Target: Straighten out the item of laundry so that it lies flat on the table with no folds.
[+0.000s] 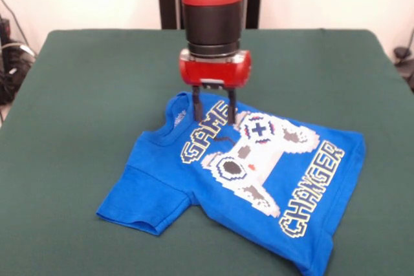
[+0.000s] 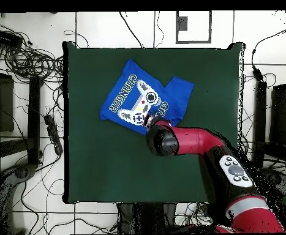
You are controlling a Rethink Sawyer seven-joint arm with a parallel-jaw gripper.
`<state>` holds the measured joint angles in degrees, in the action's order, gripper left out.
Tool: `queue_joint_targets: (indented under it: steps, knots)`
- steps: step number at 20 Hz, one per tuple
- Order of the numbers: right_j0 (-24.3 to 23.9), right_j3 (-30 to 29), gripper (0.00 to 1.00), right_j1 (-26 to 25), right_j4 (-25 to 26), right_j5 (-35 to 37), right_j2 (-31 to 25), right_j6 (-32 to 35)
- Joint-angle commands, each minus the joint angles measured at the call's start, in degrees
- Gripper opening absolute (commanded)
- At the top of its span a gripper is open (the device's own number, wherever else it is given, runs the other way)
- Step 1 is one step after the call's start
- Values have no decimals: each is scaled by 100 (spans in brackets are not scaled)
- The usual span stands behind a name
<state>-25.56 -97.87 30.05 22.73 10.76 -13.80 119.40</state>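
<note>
The bright blue T-shirt [image 1: 259, 166] lies print side up on the dark green table [image 1: 77, 95], with the controller print and "GAME CHANGER" lettering showing. One sleeve [image 1: 139, 198] lies spread toward the front left. The other sleeve is not visible in the front view. The cloth ripples near the collar and at the near right corner. My gripper [image 1: 213, 119] points straight down just beside the collar. Its two fingers are apart, with tips at or just above the cloth. In the overhead view the shirt [image 2: 133, 98] lies in the table's upper middle, and the arm's wrist covers the gripper [image 2: 151, 124].
The red arm [image 2: 200, 144] reaches in from the bottom right of the overhead view across the table's [image 2: 108, 165] right half. Cables and dark equipment [image 2: 22, 61] lie on the floor around the table. The shirt's near corner [image 1: 317, 263] lies close to the table's front edge.
</note>
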Motion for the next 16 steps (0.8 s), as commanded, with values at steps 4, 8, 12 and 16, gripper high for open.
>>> queue_joint_targets:
  steps: [4, 8, 12, 16]
  knots:
    - [-33, -344, 100, -28, 102, 518, -232, 24]
    - [274, -465, 100, 102, -64, 589, 104, 424]
    - [421, -540, 100, 56, -175, 468, 254, 651]
    - [474, -569, 100, 13, -271, 412, 329, 741]
